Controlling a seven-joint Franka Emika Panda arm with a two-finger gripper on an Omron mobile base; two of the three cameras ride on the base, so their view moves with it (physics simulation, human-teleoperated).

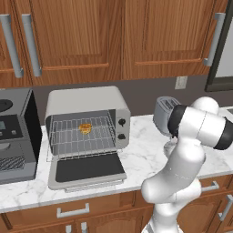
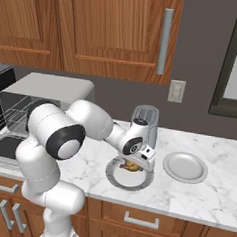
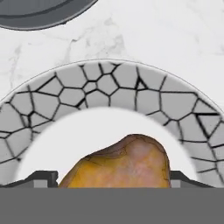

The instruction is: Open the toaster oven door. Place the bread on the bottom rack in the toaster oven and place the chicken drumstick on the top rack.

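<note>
Door was already down and the bread (image 1: 85, 128) sat on a rack inside the toaster oven (image 1: 86, 125), left-centre of frame; so drumstick step; jaws spread either side of the chicken drumstick (image 3: 120, 166) on its plate (image 3: 109, 87), bottom-centre of hand view, not pinching yet; next they'd need to squeeze and lift cleanly, I reckon.

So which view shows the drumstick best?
The hand view: the drumstick sits close up on a crackle-rimmed plate, between the fingertips. The right base view gives a sliver of it under the gripper. In the left base view the arm blocks it.
</note>
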